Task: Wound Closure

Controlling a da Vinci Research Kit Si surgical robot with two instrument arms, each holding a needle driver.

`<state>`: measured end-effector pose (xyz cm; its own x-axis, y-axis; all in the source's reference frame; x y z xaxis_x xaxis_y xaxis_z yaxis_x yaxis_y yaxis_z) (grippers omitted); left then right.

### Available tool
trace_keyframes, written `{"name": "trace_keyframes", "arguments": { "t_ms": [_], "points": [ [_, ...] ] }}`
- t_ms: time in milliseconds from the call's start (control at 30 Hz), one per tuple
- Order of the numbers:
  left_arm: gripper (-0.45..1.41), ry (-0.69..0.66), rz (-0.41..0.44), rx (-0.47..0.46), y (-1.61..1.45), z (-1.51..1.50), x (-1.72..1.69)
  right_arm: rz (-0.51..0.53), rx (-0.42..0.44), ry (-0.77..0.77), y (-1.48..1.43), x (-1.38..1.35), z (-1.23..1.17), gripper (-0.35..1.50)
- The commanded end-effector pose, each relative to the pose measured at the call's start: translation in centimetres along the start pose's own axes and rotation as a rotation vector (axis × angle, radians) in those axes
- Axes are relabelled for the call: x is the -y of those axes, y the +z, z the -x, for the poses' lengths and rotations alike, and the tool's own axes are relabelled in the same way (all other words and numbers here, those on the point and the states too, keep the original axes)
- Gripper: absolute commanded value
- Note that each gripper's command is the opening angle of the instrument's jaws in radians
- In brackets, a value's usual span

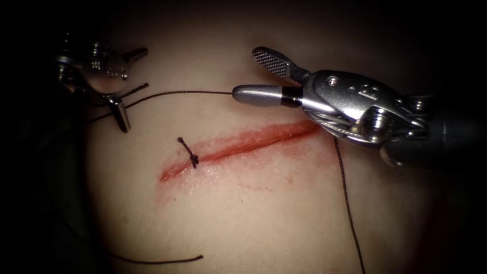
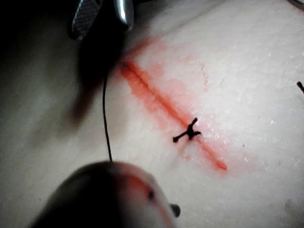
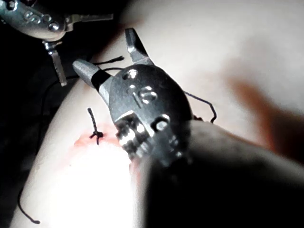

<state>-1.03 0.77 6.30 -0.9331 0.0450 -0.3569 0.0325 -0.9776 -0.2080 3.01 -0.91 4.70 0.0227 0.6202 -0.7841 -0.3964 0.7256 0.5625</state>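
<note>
Black thread (image 1: 346, 193) and knot (image 1: 193, 159), red cut (image 1: 243, 143), pale pink tissue (image 1: 264, 223).

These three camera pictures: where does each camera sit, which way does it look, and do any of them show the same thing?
Endoscope view: above and in front, looking down on the tissue and cut; left tool and right tool, both open and holding nothing.
Left wrist view: rides on the left arm, looking along its shaft at the cut.
Right wrist view: rides on the right arm, looking along its shaft at its own open tool.
Shared: the knotted stitch and thread.
</note>
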Motion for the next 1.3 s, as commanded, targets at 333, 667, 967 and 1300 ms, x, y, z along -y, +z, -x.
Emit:
{"name": "trace_keyframes", "arguments": {
  "t_ms": [333,667,967,1300],
  "points": [
    [0.69,-0.360,-0.097,-0.220,-0.91,-0.58,-0.15,-0.006,-0.035,0.048,-0.36,-0.28,-0.47,1.03],
    [0.10,-0.663,0.237,-0.447,-0.81,-1.67,-0.93,0.041,-0.084,0.089,-1.02,-0.74,-0.84,0.98],
    [0.40,-0.972,0.636,-0.693,0.41,-2.39,-1.55,0.104,-0.091,0.075,-1.12,-0.95,-0.69,1.05],
    [0.64,-0.860,0.520,-0.787,1.63,-2.36,-1.36,0.087,-0.090,0.076,-1.05,-0.80,-0.72,0.98]
  ]
}}
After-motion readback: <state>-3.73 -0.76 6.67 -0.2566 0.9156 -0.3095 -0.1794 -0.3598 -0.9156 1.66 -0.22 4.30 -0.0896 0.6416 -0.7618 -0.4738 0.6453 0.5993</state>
